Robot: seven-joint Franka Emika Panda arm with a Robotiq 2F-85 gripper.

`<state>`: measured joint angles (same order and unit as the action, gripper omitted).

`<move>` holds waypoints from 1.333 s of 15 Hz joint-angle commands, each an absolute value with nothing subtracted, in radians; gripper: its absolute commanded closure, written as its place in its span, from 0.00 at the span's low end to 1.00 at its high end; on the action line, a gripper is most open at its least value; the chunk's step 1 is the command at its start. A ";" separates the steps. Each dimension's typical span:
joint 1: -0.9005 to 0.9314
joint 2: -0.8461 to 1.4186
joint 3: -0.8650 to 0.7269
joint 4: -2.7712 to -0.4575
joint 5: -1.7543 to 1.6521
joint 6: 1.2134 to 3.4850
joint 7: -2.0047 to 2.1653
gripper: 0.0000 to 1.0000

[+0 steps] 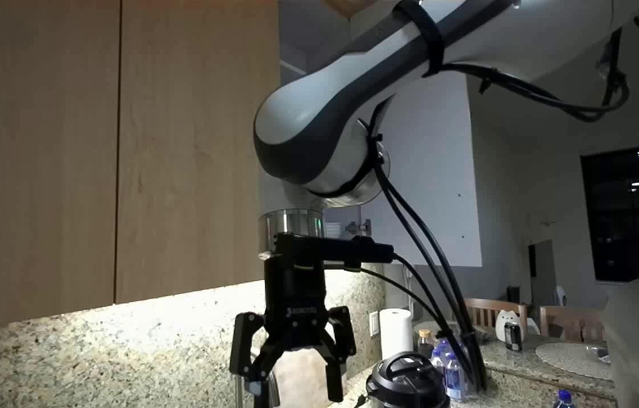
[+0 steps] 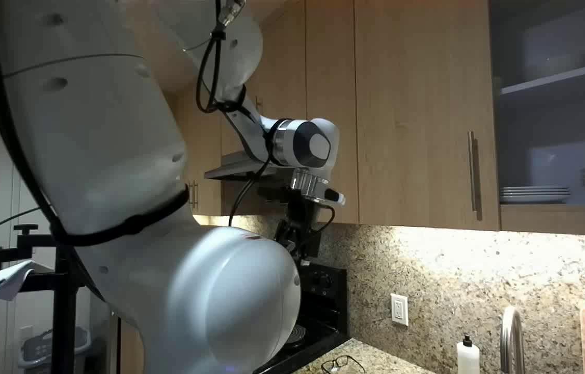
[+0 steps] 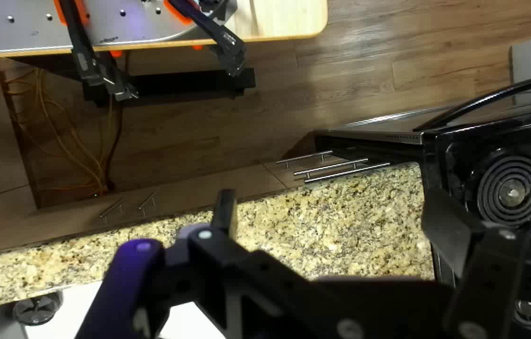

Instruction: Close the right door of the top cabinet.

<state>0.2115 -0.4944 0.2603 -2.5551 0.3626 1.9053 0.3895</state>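
Note:
The right door (image 1: 427,175) stands swung open in an exterior view, its pale inner face and metal hinge (image 1: 359,228) showing behind my arm. It is out of view in the other pictures. The top cabinet (image 1: 200,141) shows flat wood doors; its shelf interior (image 2: 557,140), with white plates and bowls, shows in an exterior view beside a closed door with a slim metal handle (image 2: 473,171). My gripper (image 1: 298,385) points down, open and empty, apart from the door and lower than it. It also shows in an exterior view (image 2: 292,246) and the wrist view (image 3: 336,221).
The granite counter (image 3: 340,221) runs below, beside the black stove (image 3: 472,146). A black-lidded cooker (image 1: 407,377), paper towel roll (image 1: 397,331) and water bottles (image 1: 454,377) stand at the back. A faucet (image 2: 511,337) and soap bottle (image 2: 467,356) are under the cabinet.

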 commanded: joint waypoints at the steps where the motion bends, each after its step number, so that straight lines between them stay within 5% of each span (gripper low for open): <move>1: 0.208 -0.495 0.262 -2.553 0.363 1.902 0.389 0.00; 20: 0.167 -0.695 0.213 -2.730 0.403 1.936 0.435 0.00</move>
<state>0.1859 -0.5946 0.2150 -2.6478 0.3649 1.9092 0.3970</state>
